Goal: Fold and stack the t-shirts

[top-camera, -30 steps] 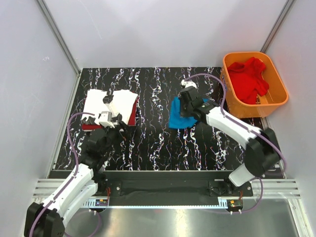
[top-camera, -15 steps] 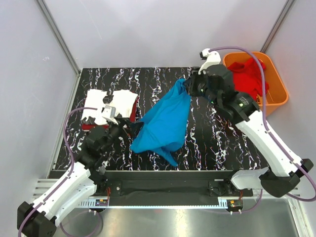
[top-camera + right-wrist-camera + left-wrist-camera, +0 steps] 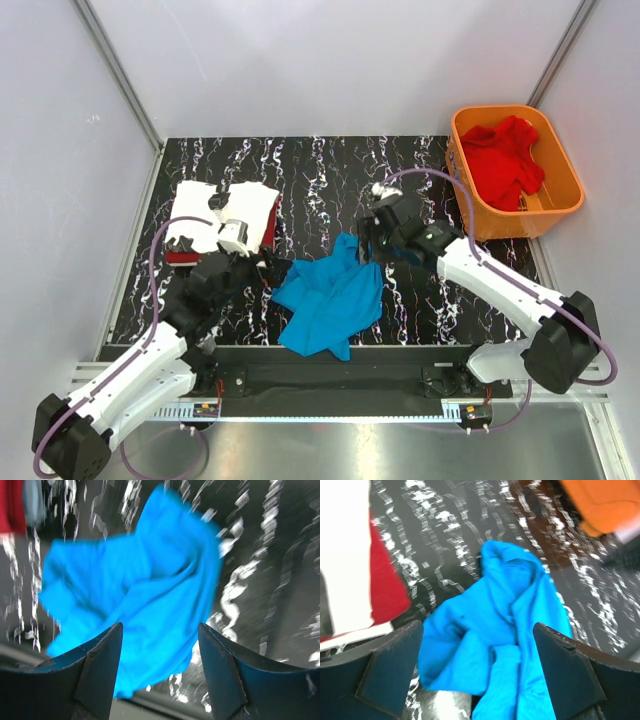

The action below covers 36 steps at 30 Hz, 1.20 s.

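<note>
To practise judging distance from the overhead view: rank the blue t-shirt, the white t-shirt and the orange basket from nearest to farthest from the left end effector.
1. Blue t-shirt, at the tips of the left end effector.
2. White t-shirt, just beyond it, left side.
3. Orange basket, far right corner.

An orange plastic basket [image 3: 495,110] sits at the far right corner of the tabletop [image 3: 320,170], which is black with white marbling. White walls [image 3: 330,60] rise along its far, left and right edges. A metal rail [image 3: 585,380] runs along the near edge. In the left wrist view, a blurred orange shape [image 3: 605,505] is probably that basket.
</note>
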Motion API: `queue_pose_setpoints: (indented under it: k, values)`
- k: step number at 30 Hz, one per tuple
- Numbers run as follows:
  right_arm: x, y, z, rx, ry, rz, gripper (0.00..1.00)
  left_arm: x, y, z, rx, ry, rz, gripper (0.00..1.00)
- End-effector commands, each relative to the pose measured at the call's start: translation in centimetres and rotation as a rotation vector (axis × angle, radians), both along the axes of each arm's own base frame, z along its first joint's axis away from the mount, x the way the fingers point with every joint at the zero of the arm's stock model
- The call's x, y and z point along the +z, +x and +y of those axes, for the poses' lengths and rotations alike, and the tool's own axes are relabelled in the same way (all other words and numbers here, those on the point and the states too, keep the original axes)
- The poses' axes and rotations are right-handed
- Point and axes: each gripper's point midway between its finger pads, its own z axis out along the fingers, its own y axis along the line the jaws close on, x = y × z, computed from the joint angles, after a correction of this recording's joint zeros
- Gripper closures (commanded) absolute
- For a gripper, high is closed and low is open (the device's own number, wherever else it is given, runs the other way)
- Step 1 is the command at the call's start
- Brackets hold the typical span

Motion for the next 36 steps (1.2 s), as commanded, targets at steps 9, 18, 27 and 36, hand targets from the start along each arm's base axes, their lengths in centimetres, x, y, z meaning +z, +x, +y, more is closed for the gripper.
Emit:
queue_pose_setpoints:
  k: [9, 18, 27, 36]
  values:
    - [-5.8, -1.7, 5.4, 0.06, 0.019, 0.073, 0.3, 0.5, -0.3, 2.6, 0.138, -0.033, -0.029, 0.01]
    - [-7.9, 5.2, 7.0, 0.01, -0.17, 0.001, 0.44, 0.6, -0.2, 2.9, 0.133, 0.011, -0.042, 0.01]
    - [-11.1, 9.5, 5.5, -0.107, -0.222, 0.027, 0.44, 0.4, -0.3, 3.0, 0.124, 0.018, -0.057, 0.01]
    - [-11.2, 13.6, 4.2, -0.18, -0.231, -0.007, 0.79, 0.7, -0.3, 2.8, 0.118, 0.014, -0.063, 0.01]
